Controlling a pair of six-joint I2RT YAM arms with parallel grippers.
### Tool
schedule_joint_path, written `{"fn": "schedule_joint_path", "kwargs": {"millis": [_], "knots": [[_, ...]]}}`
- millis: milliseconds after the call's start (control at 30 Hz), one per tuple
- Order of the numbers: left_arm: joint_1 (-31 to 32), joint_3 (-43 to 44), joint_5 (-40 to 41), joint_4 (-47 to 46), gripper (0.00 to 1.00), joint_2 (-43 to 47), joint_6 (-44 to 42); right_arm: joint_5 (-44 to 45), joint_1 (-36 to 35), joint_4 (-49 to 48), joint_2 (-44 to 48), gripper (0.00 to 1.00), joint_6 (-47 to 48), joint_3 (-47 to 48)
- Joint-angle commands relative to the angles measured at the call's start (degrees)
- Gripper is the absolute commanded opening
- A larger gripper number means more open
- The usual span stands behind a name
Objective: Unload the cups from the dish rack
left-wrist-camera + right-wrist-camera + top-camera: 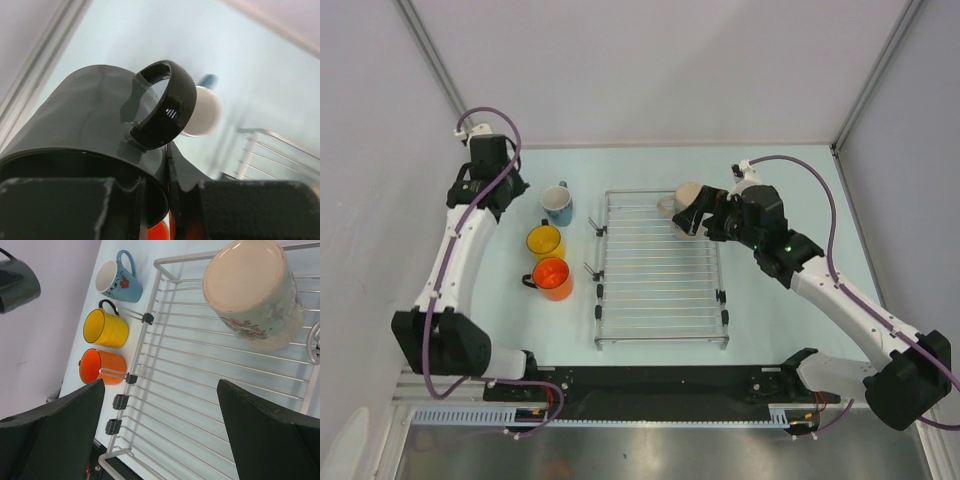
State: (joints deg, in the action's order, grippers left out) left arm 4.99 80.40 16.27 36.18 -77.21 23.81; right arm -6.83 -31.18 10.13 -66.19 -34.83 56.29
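L gripper (157,192) is clamped on the wall of the dark grey mug (85,115), which looks held off the table (770,330) at far left. R gripper (160,390) is wide open and empty, hovering near the beige mug (250,290). That's the last one on the dish rack (660,341), upside down at its far right corner. Blue mug (117,280), yellow mug (105,329) and orange mug (100,367) sit on the table left of the rack. Next, prob: set the grey down by them, then close R on the beige w/o tipping it.

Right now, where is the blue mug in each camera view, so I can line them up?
Top external: blue mug, left of the dish rack's far end.
Left wrist: blurred, right of centre, past the dark mug's handle.
Right wrist: upper left, white inside showing.
Shared landmark: the dish rack, to its right in all three.
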Motion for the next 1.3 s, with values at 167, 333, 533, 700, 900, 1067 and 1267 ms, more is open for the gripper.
{"fn": "schedule_joint_path", "kwargs": {"millis": [167,333,533,700,900,1067,1267], "knots": [[-8.2,8.5,-1.9,-0.1,0.00,-11.6,1.9,1.7,-0.4,-1.0,2.2,1.00,2.0,-0.6],[-9.1,9.8,-2.9,0.6,0.00,-18.5,3.2,1.8,-0.5,-1.1,1.9,1.00,2.4,-2.2],[-10.7,10.4,-5.6,0.1,0.00,-26.0,3.2,4.5,-1.0,-0.4,1.3,1.00,4.6,-2.9],[-10.8,10.7,-7.2,-0.5,0.00,-30.4,3.4,4.3,-1.0,0.2,-0.6,0.99,5.2,-2.4],[-10.9,11.2,-7.7,-0.7,0.01,-32.9,3.4,3.9,-0.6,-1.1,-2.0,1.00,4.4,-2.6],[-11.3,14.0,-8.9,0.6,0.00,-36.8,3.5,3.3,-0.7,-1.6,-3.5,1.00,3.5,-2.2],[-12.2,16.3,-9.9,2.7,0.00,-40.0,4.0,3.7,-0.7,-1.2,-3.9,1.00,3.8,-1.5]]}}
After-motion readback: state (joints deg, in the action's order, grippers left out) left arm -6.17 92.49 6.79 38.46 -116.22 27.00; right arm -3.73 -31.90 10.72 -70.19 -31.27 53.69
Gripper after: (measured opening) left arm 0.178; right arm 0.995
